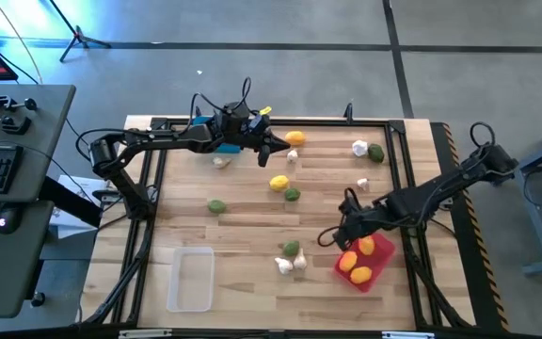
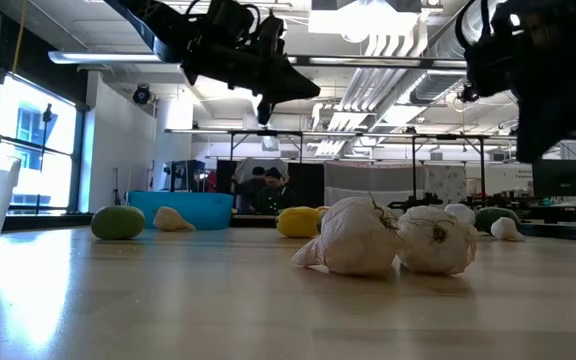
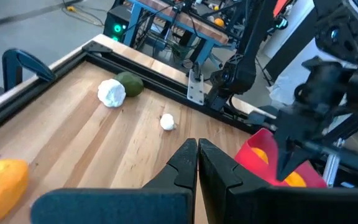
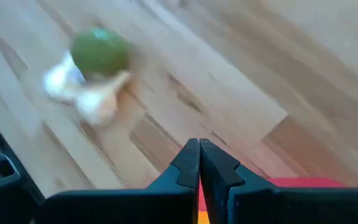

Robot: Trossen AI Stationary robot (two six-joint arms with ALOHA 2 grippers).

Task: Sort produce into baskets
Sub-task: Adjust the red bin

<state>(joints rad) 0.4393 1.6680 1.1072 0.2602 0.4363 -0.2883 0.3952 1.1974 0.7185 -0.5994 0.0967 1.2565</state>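
- I see three yellow fruits (image 1: 358, 261) lying in the red basket (image 1: 381, 264) at the surface's near right.
- Clear basket (image 1: 190, 279) sits near left; blue basket (image 1: 222, 145) is at the far left, mostly under the left arm.
- Loose on the surface (image 1: 243, 226): a green fruit (image 1: 291, 249) touching two garlic bulbs (image 1: 291, 266) near the red basket, more green, yellow and garlic pieces scattered mid and far.
- Right claw (image 1: 325, 237) is above the surface just left of the red basket, fingers together, nothing in them.
- Left claw (image 1: 288, 146) is raised above the far side, near a yellow fruit (image 1: 294, 137), fingers together, nothing held.
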